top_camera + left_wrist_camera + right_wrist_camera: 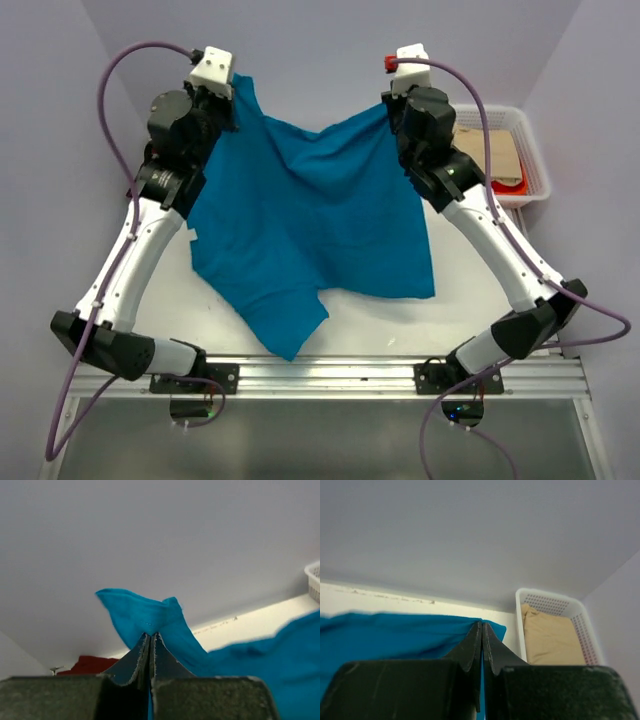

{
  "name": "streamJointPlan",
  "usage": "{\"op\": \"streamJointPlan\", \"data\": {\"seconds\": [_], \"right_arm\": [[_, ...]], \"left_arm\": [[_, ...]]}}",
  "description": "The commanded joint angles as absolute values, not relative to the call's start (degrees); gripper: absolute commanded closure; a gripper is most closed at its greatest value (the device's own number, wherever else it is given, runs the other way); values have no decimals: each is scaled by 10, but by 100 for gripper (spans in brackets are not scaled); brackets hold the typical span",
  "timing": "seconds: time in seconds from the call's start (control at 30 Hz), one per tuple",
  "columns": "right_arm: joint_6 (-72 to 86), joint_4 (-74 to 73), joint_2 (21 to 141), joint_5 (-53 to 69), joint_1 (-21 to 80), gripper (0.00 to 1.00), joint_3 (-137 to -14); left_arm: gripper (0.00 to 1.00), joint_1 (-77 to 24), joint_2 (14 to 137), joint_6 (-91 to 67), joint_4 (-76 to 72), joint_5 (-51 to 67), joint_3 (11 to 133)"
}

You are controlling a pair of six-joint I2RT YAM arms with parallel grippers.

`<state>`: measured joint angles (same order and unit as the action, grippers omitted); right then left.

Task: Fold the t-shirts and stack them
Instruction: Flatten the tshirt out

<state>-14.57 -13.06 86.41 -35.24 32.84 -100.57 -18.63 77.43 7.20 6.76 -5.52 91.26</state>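
The teal-blue t-shirt (pixel 310 220) hangs spread between my two grippers above the table, sagging in the middle, its lower part draping toward the near edge. My left gripper (pixel 232 100) is shut on its far left corner, seen in the left wrist view (pixel 151 635) with cloth (pixel 145 612) bunched past the tips. My right gripper (pixel 392 105) is shut on the far right corner, seen in the right wrist view (pixel 482 625) with cloth (pixel 395 632) stretching left. A bit of the maroon t-shirt (pixel 90 664) shows low in the left wrist view.
A white basket (pixel 520 130) stands at the far right of the table, holding tan cloth (pixel 550 637) and something red (pixel 508 186). The back wall is close behind both grippers. The metal rail (pixel 320 375) runs along the near edge.
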Motion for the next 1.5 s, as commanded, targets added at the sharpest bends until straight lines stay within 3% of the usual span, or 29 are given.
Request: {"op": "streamJointPlan", "data": {"seconds": [0.0,0.17,0.37,0.6,0.77,0.9,1.1,1.17,1.3,1.47], "right_arm": [[-107,-135,825,-324,326,100,-1064],[-147,-67,692,-313,377,100,-955],[-177,-85,515,-309,462,100,-839],[-145,-112,403,-280,462,100,-812],[-98,-196,527,-498,462,100,-866],[-30,-267,655,-633,459,100,-838],[195,-444,901,-533,366,100,-830],[207,-413,965,-531,360,100,-796],[207,-365,1034,-498,310,100,-778],[187,-344,1070,-527,268,100,-818]], "left_arm": [[100,-183,753,68,51,-44,969],[100,-186,651,65,42,-36,912],[100,-209,468,59,75,-33,821],[100,-172,414,36,169,30,922],[100,-156,460,27,154,-16,902],[100,-156,511,26,73,-90,752],[100,-156,655,19,-43,-148,569],[100,-153,712,9,-71,-148,529],[100,-135,863,9,-53,-146,573],[100,-129,920,-23,-86,-114,598]]}}
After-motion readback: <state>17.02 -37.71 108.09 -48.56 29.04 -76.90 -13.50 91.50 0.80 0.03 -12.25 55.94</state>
